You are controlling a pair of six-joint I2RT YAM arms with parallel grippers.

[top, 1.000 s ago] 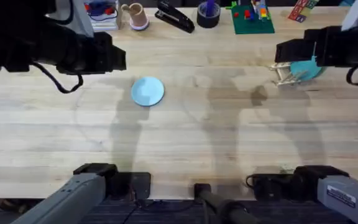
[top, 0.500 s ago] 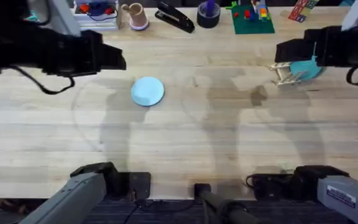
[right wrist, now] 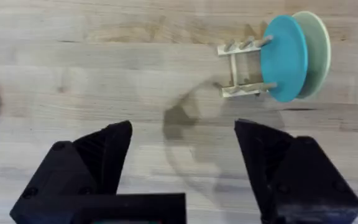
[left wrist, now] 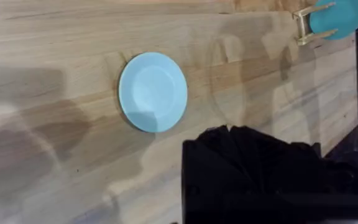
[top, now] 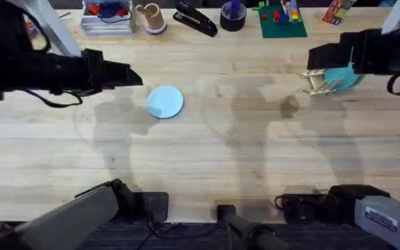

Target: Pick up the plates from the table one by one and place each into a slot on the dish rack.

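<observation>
Bunch of random stuff lined up along the far edge. There's a clear plastic tray [top: 106, 15] with some red and blue bits in it, then a small pinkish cup [top: 152, 17] with a handle right beside it. Next to that a black stapler [top: 195, 18] lying at an angle, then a dark tape roll [top: 232, 16] with something purple poking out of it. Further right, a green building-block plate [top: 282, 21] with colourful bricks stacked on top, and a red toy block [top: 335, 12] near it.

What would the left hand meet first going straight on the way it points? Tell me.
Judging by the overhead view, the left hand points rightward, passing just behind the light blue plate; the bare table follows. Height is unclear.
</observation>
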